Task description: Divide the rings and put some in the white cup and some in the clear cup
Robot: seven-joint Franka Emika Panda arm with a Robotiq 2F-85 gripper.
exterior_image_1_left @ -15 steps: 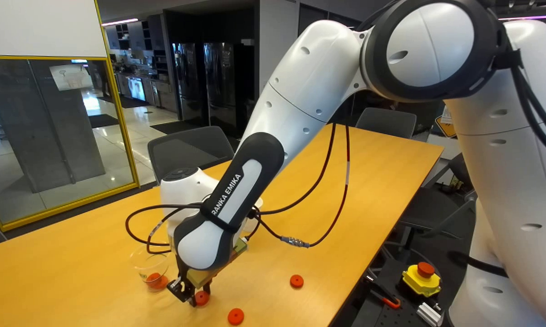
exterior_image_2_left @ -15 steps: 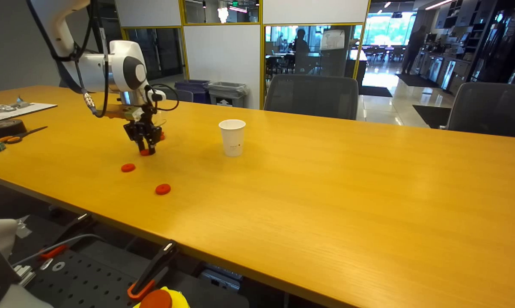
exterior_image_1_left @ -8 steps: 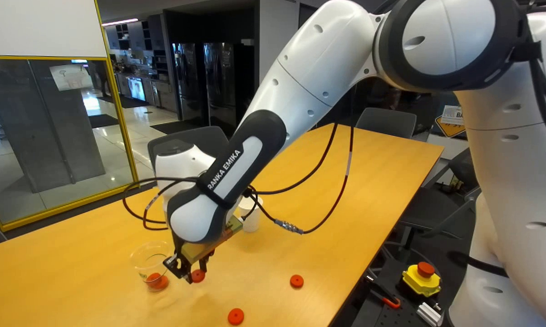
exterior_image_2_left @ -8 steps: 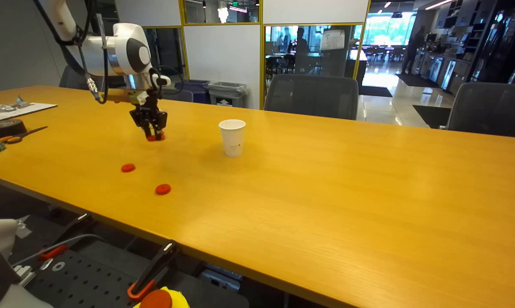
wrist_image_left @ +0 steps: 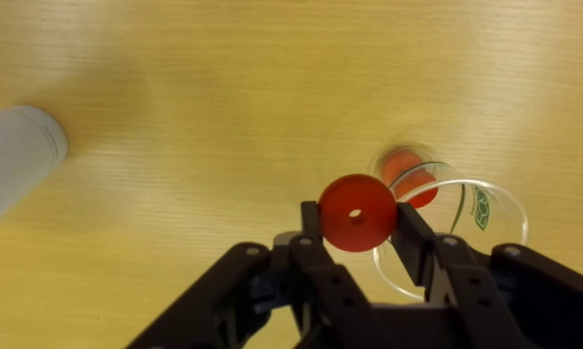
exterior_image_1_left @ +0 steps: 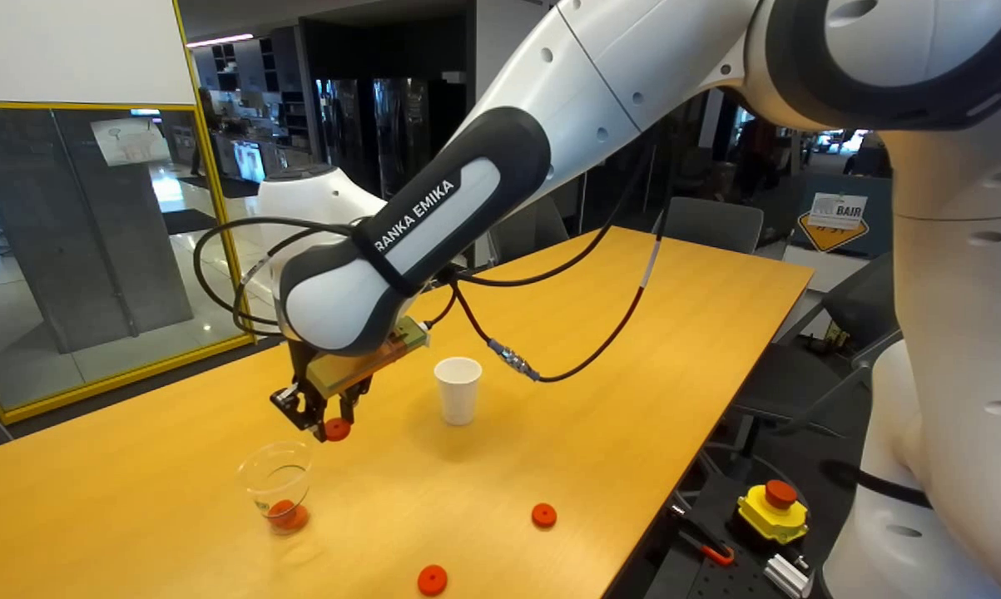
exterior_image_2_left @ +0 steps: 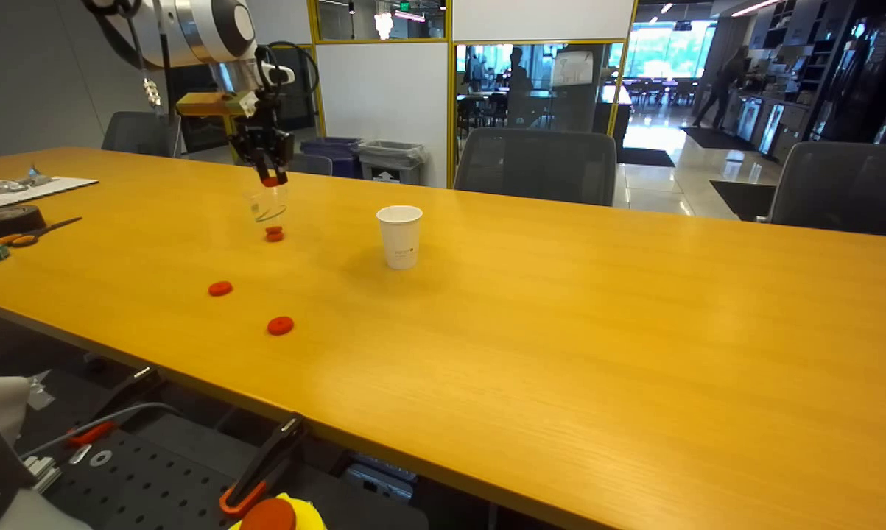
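Here, the jaws are clamped on a ring, gripping it from both sides, up off the table and near the rim of the clear cup. More red rings lie at the bottom of that cup. The white cup stands upright, its inside mostly hidden. One loose ring and a second ring lie flat on the table, well apart.

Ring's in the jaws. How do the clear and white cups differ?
The clear cup is see-through; the white cup is opaque. At least one red ring shows inside the clear cup; the white cup's inner bottom is hidden. The clear cup bears a green logo; the white cup, small print. Both stand upright, open-topped.
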